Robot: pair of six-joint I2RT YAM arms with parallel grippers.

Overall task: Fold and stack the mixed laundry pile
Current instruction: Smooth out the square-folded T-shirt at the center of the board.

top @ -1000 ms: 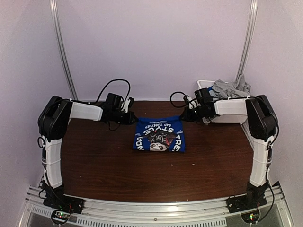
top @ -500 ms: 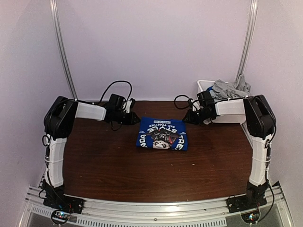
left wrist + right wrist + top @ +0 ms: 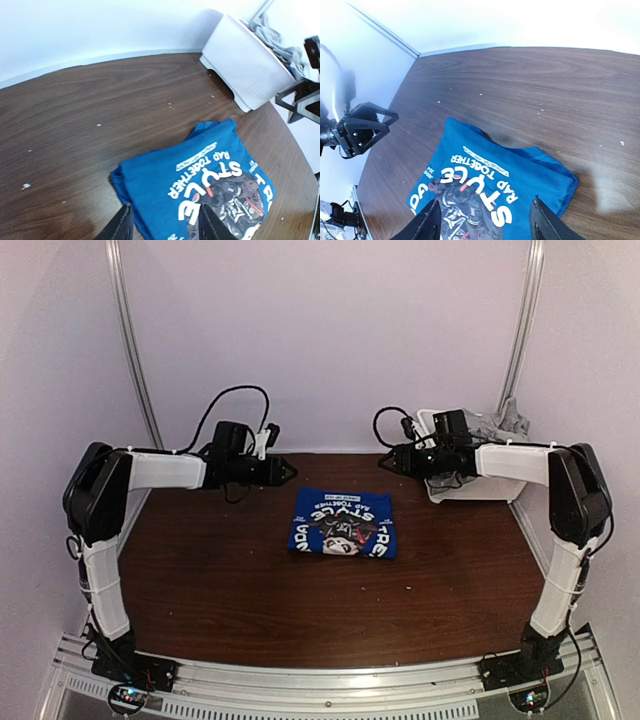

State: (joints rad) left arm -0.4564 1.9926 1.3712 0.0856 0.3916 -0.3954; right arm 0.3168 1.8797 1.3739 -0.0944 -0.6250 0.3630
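Observation:
A folded royal-blue shirt with white print (image 3: 343,523) lies flat near the middle of the brown table (image 3: 250,580). My left gripper (image 3: 289,469) hovers open above and left of the shirt's far edge, with nothing between its fingers. My right gripper (image 3: 386,462) hovers open above and right of that edge, also holding nothing. In the left wrist view the blue shirt (image 3: 200,180) lies beyond my left gripper (image 3: 165,227). In the right wrist view the blue shirt (image 3: 490,185) lies beyond my right gripper (image 3: 485,225). Light-grey garments (image 3: 492,424) are heaped in the bin.
A white plastic bin (image 3: 428,418) stands at the table's far right corner, partly behind my right forearm. In the left wrist view the white bin (image 3: 245,65) sits right of the shirt. White walls close the back and sides. Small crumbs dot the wood.
Both grippers were shut at the blue shirt's far corners. They have opened, let go of it, and risen back toward the far wall. The shirt stays folded.

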